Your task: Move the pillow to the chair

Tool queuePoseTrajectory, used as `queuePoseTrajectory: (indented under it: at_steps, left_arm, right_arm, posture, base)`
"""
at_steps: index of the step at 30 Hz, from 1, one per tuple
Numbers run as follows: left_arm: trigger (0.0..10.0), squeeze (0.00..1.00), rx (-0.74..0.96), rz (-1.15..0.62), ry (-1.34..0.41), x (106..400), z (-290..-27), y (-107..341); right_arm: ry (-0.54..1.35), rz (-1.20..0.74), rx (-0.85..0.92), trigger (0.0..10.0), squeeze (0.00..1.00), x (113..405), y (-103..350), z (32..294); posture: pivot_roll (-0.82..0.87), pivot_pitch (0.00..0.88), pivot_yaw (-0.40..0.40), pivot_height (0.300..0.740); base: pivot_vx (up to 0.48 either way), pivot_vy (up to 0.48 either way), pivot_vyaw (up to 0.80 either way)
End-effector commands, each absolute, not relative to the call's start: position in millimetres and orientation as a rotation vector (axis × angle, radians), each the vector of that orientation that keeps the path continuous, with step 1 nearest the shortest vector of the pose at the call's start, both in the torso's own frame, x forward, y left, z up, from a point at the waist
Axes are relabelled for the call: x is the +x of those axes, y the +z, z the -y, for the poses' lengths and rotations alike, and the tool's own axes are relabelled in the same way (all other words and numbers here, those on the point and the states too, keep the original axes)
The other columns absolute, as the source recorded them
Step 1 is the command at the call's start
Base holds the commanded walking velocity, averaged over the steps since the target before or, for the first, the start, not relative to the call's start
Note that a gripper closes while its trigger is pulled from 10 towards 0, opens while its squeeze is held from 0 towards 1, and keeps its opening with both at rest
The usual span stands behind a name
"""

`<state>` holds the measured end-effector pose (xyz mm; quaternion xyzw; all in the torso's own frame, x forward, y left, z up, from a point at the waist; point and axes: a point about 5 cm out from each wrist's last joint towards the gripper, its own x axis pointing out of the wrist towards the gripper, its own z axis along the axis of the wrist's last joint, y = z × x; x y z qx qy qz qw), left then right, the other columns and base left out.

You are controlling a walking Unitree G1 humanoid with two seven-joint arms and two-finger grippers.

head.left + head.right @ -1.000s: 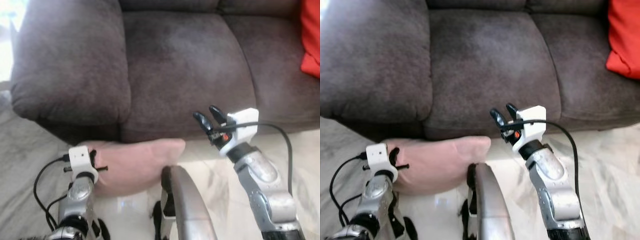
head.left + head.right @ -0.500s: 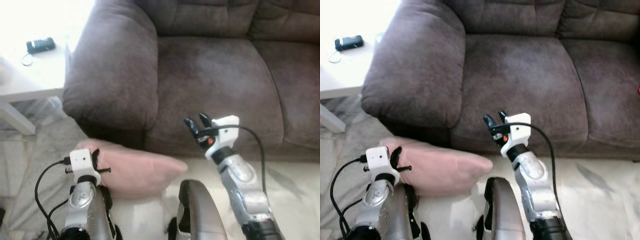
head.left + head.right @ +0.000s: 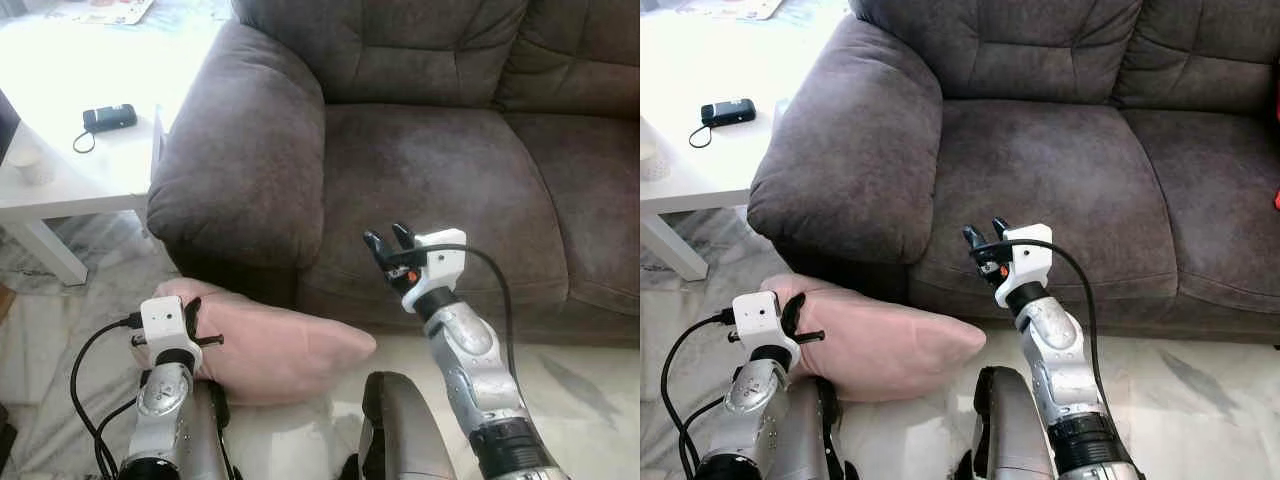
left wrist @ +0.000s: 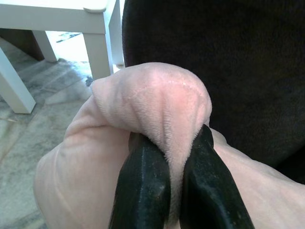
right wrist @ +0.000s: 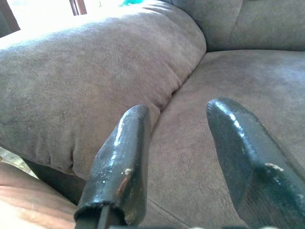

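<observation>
Two tools are in play, and I am using just one on the pillow point(image 3: 270, 345). I am keeping the left tool point(image 4: 174, 157) pinched on a fold of pink fabric at the pillow's end, both fingers point(image 4: 143, 188) biting into the plush, since a soft thing like this gives no firmer edge to grab. Measured from the sofa point(image 3: 430, 150), the pillow is hanging low in front of the sofa's base, under the left armrest point(image 3: 245, 170) and over the floor point(image 3: 60, 330), with its free end trailing toward the middle of the sofa front. So the pillow is sitting right at the left tool and stretching away from it to the right.

I am holding the right tool point(image 3: 983, 240) up before the sofa's seat cushion, fingers point(image 5: 119, 162) spread apart and gripping nothing; I judge it is waiting as a spare to steady the sagging end if needed. Beyond the armrest, a white table point(image 3: 90, 160) is carrying a dark phone-like thing point(image 3: 110, 117) and a cup point(image 3: 30, 165). I am not making out a chair, so I judge the carry is barely begun.
</observation>
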<state>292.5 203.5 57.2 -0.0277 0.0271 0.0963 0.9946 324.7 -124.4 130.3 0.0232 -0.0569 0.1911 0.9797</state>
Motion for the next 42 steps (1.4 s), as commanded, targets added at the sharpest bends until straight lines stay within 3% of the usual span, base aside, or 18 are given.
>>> queuePoseTrajectory:
  at_steps: [1,42]
  left_arm:
    - [10.0,0.0,-0.049,0.132,0.218,301.0,-212.1,95.0]
    - [10.0,0.0,-0.047,0.142,0.235,301.5,-213.0,101.4]
  right_arm:
    - [0.373,0.12,0.044,10.0,0.0,326.9,130.2,126.2]
    - [0.38,0.138,0.045,10.0,0.0,333.1,127.9,124.1]
  posture:
    - [0.02,0.042,-0.028,0.526]
    - [0.02,0.044,-0.042,0.526]
  base:
    - [-0.247,0.0,0.0]
    - [-0.279,0.0,0.0]
